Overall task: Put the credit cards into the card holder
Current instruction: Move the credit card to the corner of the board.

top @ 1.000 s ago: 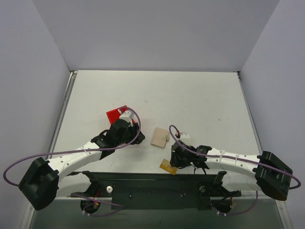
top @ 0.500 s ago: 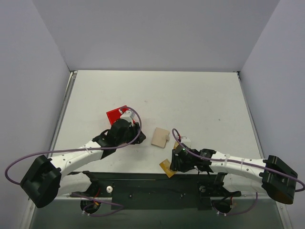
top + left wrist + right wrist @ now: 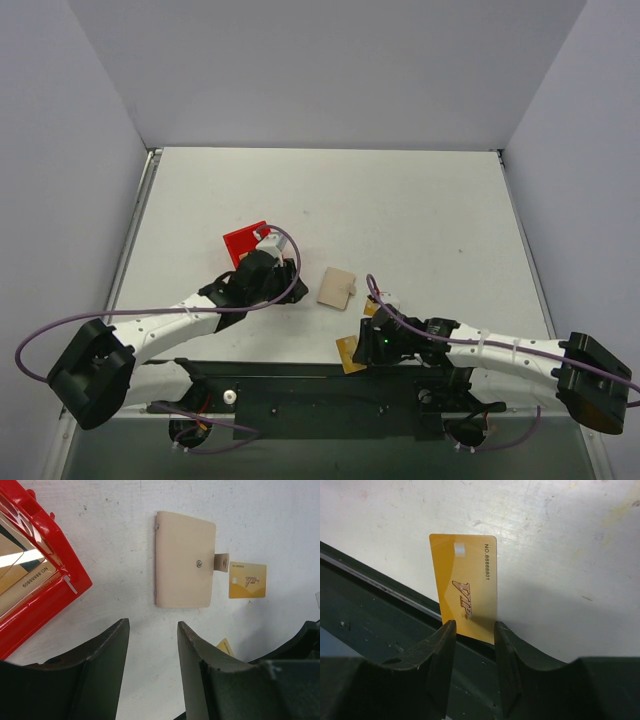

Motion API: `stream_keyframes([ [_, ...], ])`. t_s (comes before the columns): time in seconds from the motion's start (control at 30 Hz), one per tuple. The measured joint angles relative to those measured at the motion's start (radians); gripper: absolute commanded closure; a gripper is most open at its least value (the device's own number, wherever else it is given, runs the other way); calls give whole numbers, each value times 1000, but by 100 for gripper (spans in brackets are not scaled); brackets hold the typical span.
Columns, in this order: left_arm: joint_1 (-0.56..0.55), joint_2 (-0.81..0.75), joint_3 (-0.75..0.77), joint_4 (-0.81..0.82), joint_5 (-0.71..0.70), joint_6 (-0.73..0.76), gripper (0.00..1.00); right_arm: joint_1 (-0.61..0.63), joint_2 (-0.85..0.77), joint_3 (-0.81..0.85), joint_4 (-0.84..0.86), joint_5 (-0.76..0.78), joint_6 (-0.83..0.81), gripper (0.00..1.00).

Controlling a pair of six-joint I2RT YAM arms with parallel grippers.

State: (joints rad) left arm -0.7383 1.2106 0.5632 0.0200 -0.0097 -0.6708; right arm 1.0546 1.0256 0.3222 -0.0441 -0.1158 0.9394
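Orange card (image 3: 466, 587) partly behind right hand (image 3: 472, 628)

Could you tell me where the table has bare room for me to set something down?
Bare: the far half of the table, beyond the red bin and card holder, and its right side. Crowded: the near middle, where bin, holder, loose card, edge card, left gripper and right gripper meet.

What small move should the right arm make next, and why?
Probably close the right end effector on the credit card. Its near end overhangs the table edge and shows between the open fingers, so a pinch looks possible; then it can go to the card holder.
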Motion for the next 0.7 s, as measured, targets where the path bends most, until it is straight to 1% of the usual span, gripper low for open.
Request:
stream_keyframes([
  [0.2, 0, 4, 0, 1, 0, -1, 47, 0, -3, -16, 37, -43, -2, 66],
  [0.53, -3, 34, 0, 29, 17, -2, 47, 0, -66, -70, 70, -93, -8, 62],
  [0.57, -5, 37, 0, 34, 20, -2, 49, 1, -71, -73, 68, -91, -8, 62],
  [0.7, -27, 58, 0, 56, 42, 0, 52, 1, -112, -79, 30, -63, 13, 60],
])
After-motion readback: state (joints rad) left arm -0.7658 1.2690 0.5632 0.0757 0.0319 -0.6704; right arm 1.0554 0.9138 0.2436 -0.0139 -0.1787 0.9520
